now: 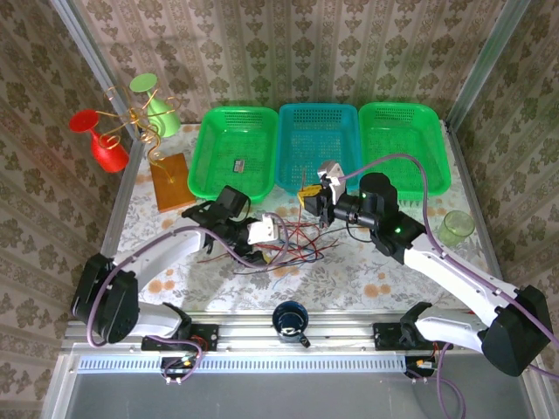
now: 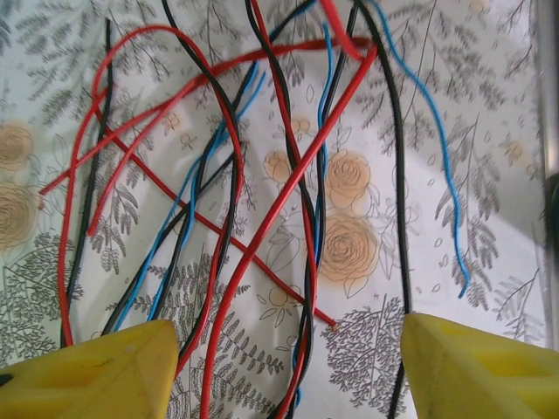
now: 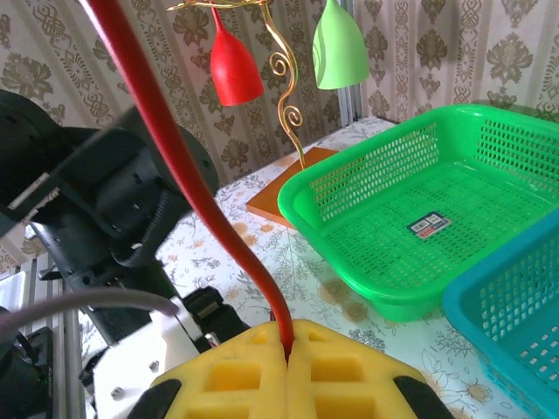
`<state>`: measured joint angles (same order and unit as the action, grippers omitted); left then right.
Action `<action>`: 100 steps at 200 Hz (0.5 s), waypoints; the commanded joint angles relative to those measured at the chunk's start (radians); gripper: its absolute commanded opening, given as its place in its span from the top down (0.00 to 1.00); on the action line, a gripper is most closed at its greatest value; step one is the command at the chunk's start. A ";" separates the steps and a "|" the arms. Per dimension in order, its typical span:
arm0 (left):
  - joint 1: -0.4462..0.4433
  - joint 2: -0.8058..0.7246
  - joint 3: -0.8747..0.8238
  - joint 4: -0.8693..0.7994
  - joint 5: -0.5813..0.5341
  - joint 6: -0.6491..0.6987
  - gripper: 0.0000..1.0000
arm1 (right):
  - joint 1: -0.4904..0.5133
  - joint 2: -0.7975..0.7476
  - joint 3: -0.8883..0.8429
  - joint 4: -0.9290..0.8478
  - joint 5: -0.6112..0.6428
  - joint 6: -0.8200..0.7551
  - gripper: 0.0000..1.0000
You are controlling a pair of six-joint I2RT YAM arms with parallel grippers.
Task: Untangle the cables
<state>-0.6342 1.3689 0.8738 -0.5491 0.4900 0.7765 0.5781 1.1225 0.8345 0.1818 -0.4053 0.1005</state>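
Several thin red, black and blue cables [image 1: 293,244] lie crossed in a loose tangle on the floral tablecloth mid-table. In the left wrist view they run lengthwise between my yellow fingers [image 2: 96,375]. My left gripper [image 2: 284,371] hovers open over them, with a red, a black and a blue strand in the gap and nothing pinched; from above it sits at the tangle's left side [image 1: 269,242]. My right gripper [image 3: 288,336] is shut on a red cable [image 3: 175,140] that rises from its pads. From above, that gripper [image 1: 307,201] is raised behind the tangle, near the baskets.
Two green baskets [image 1: 236,157] [image 1: 406,144] flank a blue one [image 1: 319,144] at the back. A gold wire stand with red and green cups [image 1: 140,118] on a wooden base stands back left. A green cup [image 1: 455,227] sits right, a dark mug [image 1: 289,320] at the near edge.
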 commanded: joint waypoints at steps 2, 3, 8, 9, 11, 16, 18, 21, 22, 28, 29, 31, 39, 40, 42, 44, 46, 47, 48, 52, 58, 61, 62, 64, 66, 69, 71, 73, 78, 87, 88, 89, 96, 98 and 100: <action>0.002 0.049 0.027 0.016 -0.040 0.056 0.34 | -0.006 -0.025 -0.002 0.025 -0.027 -0.016 1.00; 0.002 0.053 0.028 0.017 -0.042 0.055 0.35 | -0.006 -0.026 -0.002 0.025 -0.027 -0.017 1.00; 0.001 0.068 0.038 0.014 -0.046 0.050 0.36 | -0.007 -0.027 -0.002 0.026 -0.027 -0.018 1.00; 0.001 0.071 0.041 0.013 -0.046 0.049 0.37 | -0.007 -0.029 -0.002 0.027 -0.027 -0.018 1.00; 0.001 0.077 0.044 0.011 -0.048 0.047 0.37 | -0.007 -0.030 -0.002 0.026 -0.027 -0.018 1.00; 0.001 0.091 0.053 0.008 -0.052 0.044 0.40 | -0.009 -0.031 -0.002 0.026 -0.026 -0.017 1.00; 0.000 0.096 0.056 0.007 -0.053 0.042 0.41 | -0.009 -0.032 -0.002 0.025 -0.025 -0.018 1.00; -0.002 0.104 0.060 0.006 -0.055 0.040 0.43 | -0.009 -0.033 -0.002 0.026 -0.024 -0.018 1.00; -0.002 0.106 0.060 0.006 -0.056 0.041 0.43 | -0.009 -0.034 -0.002 0.026 -0.024 -0.018 1.00; -0.005 0.118 0.064 0.007 -0.065 0.041 0.46 | -0.011 -0.037 0.001 0.023 -0.023 -0.017 1.00; -0.005 0.119 0.065 0.007 -0.067 0.041 0.46 | -0.012 -0.038 0.001 0.023 -0.024 -0.016 1.00; -0.007 0.123 0.065 0.008 -0.070 0.042 0.47 | -0.012 -0.039 0.001 0.022 -0.023 -0.016 1.00; -0.013 0.133 0.070 0.009 -0.081 0.045 0.49 | -0.014 -0.044 0.002 0.022 -0.023 -0.016 1.00; -0.015 0.135 0.070 0.009 -0.081 0.046 0.50 | -0.015 -0.045 0.002 0.021 -0.023 -0.016 1.00; -0.016 0.138 0.071 0.010 -0.085 0.046 0.50 | -0.015 -0.046 0.001 0.021 -0.023 -0.016 1.00; -0.017 0.141 0.071 0.012 -0.087 0.045 0.51 | -0.016 -0.047 0.001 0.021 -0.023 -0.016 1.00; -0.020 0.144 0.071 0.012 -0.089 0.046 0.52 | -0.017 -0.049 -0.001 0.021 -0.024 -0.017 1.00; -0.020 0.145 0.071 0.013 -0.089 0.046 0.53 | -0.017 -0.050 0.000 0.021 -0.023 -0.016 1.00; -0.020 0.146 0.071 0.013 -0.090 0.046 0.53 | -0.017 -0.051 -0.001 0.021 -0.023 -0.016 1.00; -0.024 0.150 0.072 0.017 -0.093 0.045 0.57 | -0.019 -0.053 0.000 0.021 -0.021 -0.016 1.00; -0.030 0.154 0.070 0.026 -0.100 0.039 0.66 | -0.021 -0.057 -0.002 0.021 -0.020 -0.015 1.00; -0.033 0.157 0.069 0.031 -0.103 0.037 0.71 | -0.022 -0.059 -0.002 0.020 -0.020 -0.015 1.00; -0.033 0.157 0.068 0.031 -0.104 0.037 0.72 | -0.022 -0.059 -0.003 0.019 -0.020 -0.015 1.00; -0.035 0.157 0.067 0.035 -0.106 0.037 0.75 | -0.023 -0.061 -0.003 0.018 -0.020 -0.015 1.00; -0.037 0.156 0.067 0.038 -0.108 0.036 0.78 | -0.024 -0.062 -0.003 0.018 -0.020 -0.015 1.00; -0.040 0.156 0.065 0.042 -0.113 0.036 0.83 | -0.025 -0.063 -0.003 0.016 -0.020 -0.015 1.00; -0.042 0.155 0.063 0.045 -0.118 0.037 0.86 | -0.026 -0.064 -0.003 0.015 -0.020 -0.016 1.00; -0.043 0.155 0.063 0.048 -0.123 0.037 0.89 | -0.027 -0.065 -0.002 0.012 -0.020 -0.015 1.00; -0.050 0.150 0.063 0.053 -0.139 0.037 0.96 | -0.029 -0.069 -0.002 0.004 -0.019 -0.016 1.00; -0.062 0.136 0.066 0.054 -0.171 0.041 1.00 | -0.031 -0.078 0.001 -0.011 -0.012 -0.015 1.00; -0.063 0.134 0.068 0.054 -0.175 0.041 1.00 | -0.032 -0.079 0.000 -0.013 -0.011 -0.015 1.00; -0.063 0.132 0.069 0.054 -0.179 0.041 1.00 | -0.033 -0.081 0.001 -0.016 -0.009 -0.015 1.00; -0.074 0.117 0.078 0.046 -0.205 0.045 1.00 | -0.035 -0.092 0.001 -0.026 0.006 -0.013 1.00; -0.076 0.110 0.083 0.042 -0.211 0.047 1.00 | -0.035 -0.095 0.000 -0.030 0.013 -0.014 1.00; -0.080 0.104 0.088 0.037 -0.217 0.049 1.00 | -0.036 -0.099 0.000 -0.032 0.017 -0.012 1.00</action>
<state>-0.6876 1.5181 0.9211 -0.5045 0.3565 0.8059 0.5510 1.0691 0.8345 0.1753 -0.4046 0.1005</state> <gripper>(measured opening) 0.045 0.065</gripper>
